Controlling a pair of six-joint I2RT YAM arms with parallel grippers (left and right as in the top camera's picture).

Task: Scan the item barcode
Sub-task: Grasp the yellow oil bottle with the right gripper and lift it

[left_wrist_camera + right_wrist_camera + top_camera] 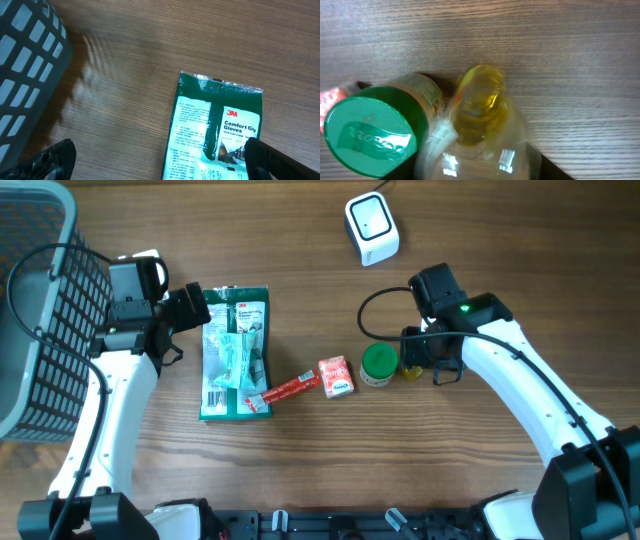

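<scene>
Right claw [424, 366]: closing on the small bottle [480, 107]; its fingers draw in on both flanks of the clear body, below the yellow cap.
Left claw [157, 150]: released, fingers spread wide, hanging over the far end of the glove packet [215, 130] and holding nothing.
Bottle's place: on the right half of the table [520, 240], just to the right of the green-lidded jar [379, 365], touching it or nearly so.
Bottle's long axis: upright, cap pointing up at the wrist camera.
Barcode: not seen in any view; I cannot tell which side of the label carries it.
Scanner [372, 228]: at the far edge, well apart from the bottle, far of the right claw and a little to its left.
Nearer arm: the right; the left arm is across the table by the basket [35, 310].
What the move turns on: likely a lift clear of the jar, then a carry toward the far edge, with the bottle turned until its label faces the scanner.
Risk: the jar is close enough to be nudged on the way up.
</scene>
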